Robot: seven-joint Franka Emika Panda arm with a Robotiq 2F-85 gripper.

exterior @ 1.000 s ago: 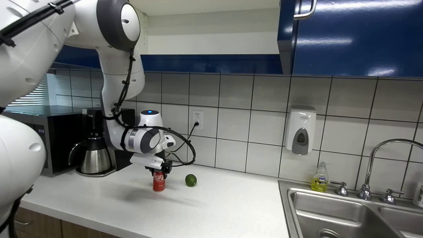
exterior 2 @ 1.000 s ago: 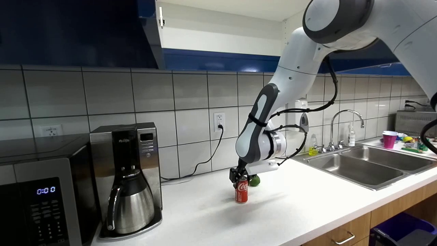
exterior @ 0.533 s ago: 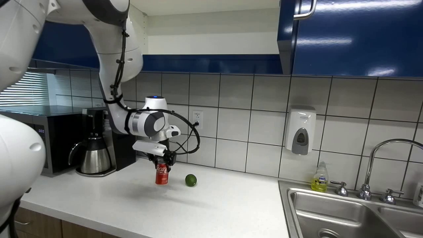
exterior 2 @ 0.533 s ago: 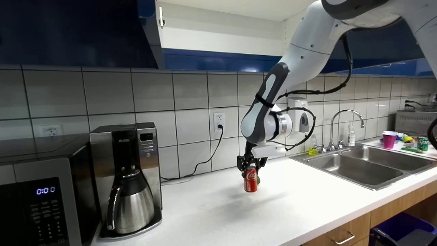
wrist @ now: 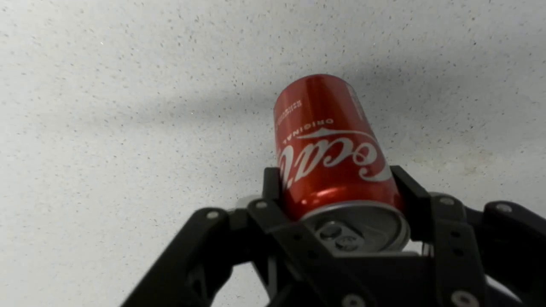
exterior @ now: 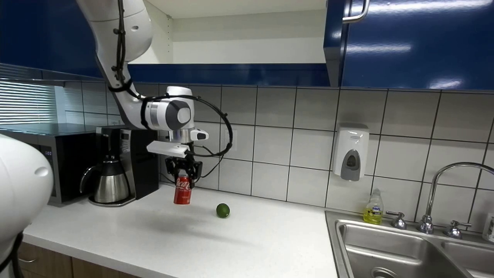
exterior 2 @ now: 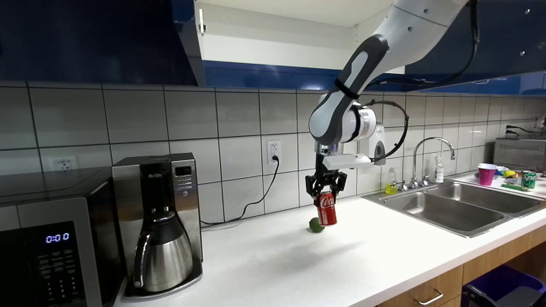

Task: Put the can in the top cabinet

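– Over the tabletop (exterior 2: 264, 264), clear of it, hangs the can (exterior 2: 327, 213). Is it secure?
– Seems so: the claw (wrist: 339, 187) is pinched to its width, gripping the upper end, body hanging below, long axis slightly off upright.
– And the top cabinet (exterior: 247, 73)?
– Open, high above the tabletop's back edge. I'd go up before reaching in.

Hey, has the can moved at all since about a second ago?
Yes, upward: in an exterior view, the can now shows higher against the coffee maker, and farther to the right of it in the picture, than it did then.
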